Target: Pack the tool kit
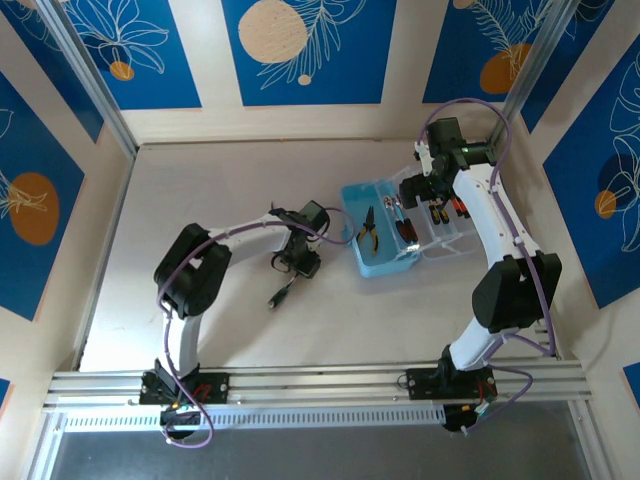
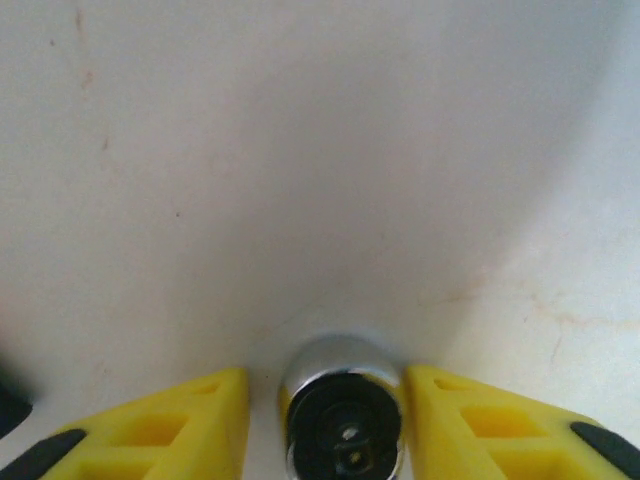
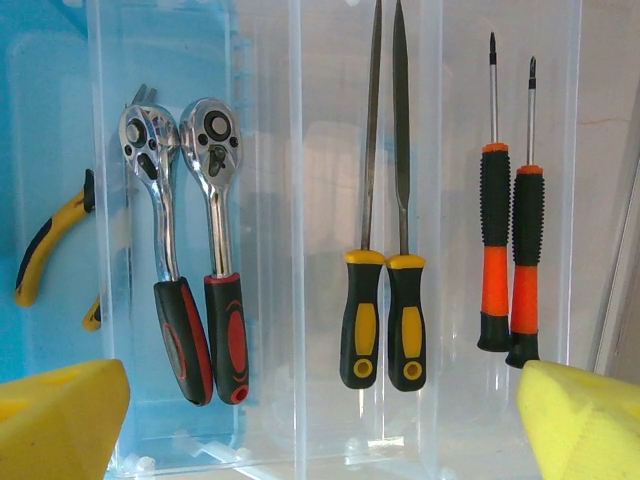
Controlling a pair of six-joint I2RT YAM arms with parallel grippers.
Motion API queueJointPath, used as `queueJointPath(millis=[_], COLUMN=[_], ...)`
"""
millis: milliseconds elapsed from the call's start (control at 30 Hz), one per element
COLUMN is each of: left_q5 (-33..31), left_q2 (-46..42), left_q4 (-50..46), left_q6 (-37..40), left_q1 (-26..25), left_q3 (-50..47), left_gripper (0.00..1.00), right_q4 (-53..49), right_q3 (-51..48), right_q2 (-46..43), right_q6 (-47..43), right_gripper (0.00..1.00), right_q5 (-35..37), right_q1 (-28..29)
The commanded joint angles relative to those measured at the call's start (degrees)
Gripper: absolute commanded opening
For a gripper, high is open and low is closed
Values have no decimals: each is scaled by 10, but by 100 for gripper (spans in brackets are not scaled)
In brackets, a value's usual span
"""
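The tool kit's light-blue case lies open mid-table with yellow-handled pliers in it. Its clear lid is folded out to the right. My right gripper hovers open over that lid. In the right wrist view, two ratchet wrenches, two yellow-and-black-handled files and two orange-and-black screwdrivers lie in the clear compartments ahead of the right gripper. My left gripper is low on the table, its yellow fingers either side of a chrome socket-like piece, with a slim gap on the left side.
A small dark tool lies on the table just in front of the left gripper. Blue-patterned walls enclose the table on three sides, with a metal rail along the near edge. The pliers' handle shows inside the blue case.
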Motion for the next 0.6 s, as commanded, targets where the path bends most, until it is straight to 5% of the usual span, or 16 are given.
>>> queueJointPath(millis=[0,267,567], left_q5=[30,31,71], left_q2=[36,17,-72], left_q4=[25,10,-17], left_q6=[-3,0,3], left_q1=[-5,-1,36], left_q3=[1,2,11], left_gripper=[34,13,0], right_q4=[3,3,5], right_q3=[-10,-10,-17], right_q2=[-11,-17,-38], right_q6=[9,11,16], right_gripper=[99,99,99], right_q5=[-15,-26,-43], right_q1=[-5,-5,-5])
